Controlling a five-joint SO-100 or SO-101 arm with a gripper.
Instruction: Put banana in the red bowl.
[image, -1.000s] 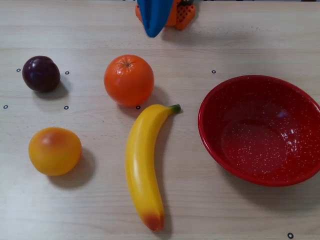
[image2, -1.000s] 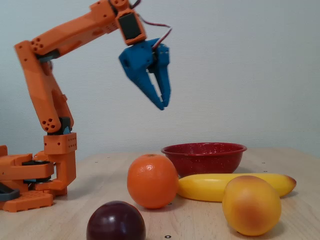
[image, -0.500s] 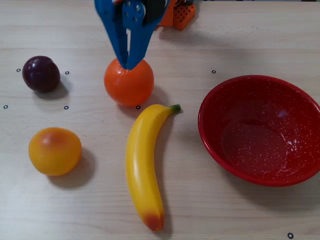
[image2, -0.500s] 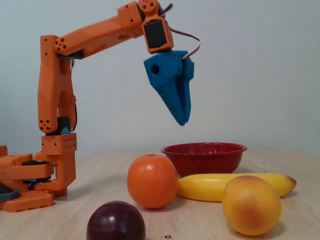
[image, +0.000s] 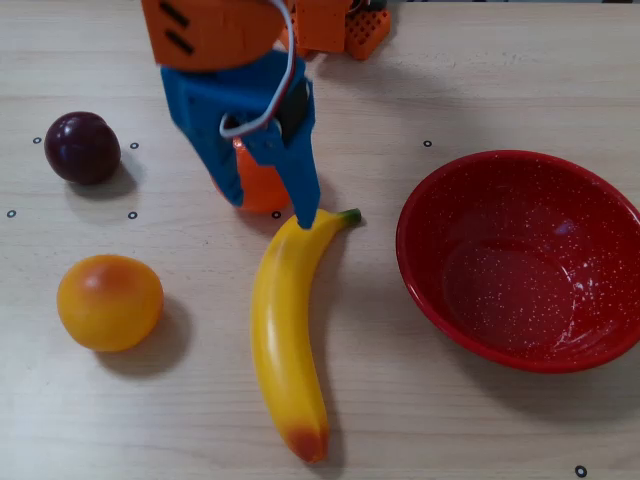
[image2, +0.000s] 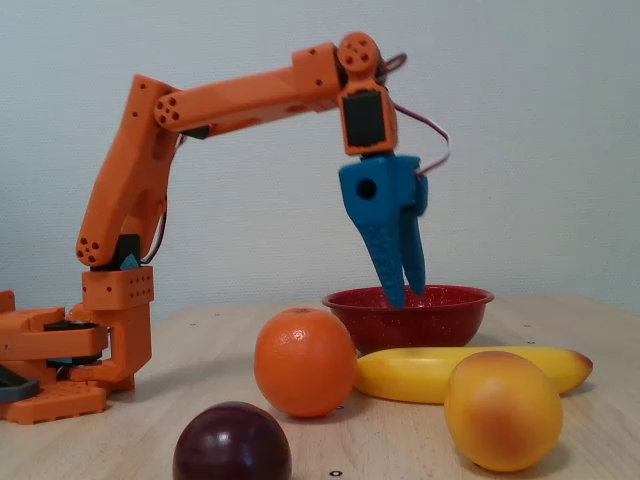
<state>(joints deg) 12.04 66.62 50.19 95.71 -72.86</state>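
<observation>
Banana (image: 285, 340) flat on counter (image: 500, 80), just beside red bowl (image: 520, 260), stem end nearest claw (image: 270, 210). Claw empty, slightly spread, high above stem end. Risk: pinching the narrow glossy stem may let banana slip or swing; orange (image2: 305, 362) close by, may get knocked.

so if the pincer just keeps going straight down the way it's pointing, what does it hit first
Most likely the long yellow plastic banana, near its green stem end: in the overhead view the blue pincer points down with its tips just above that end. The fixed view shows it still clearly above the table, and depth is uncertain.
</observation>
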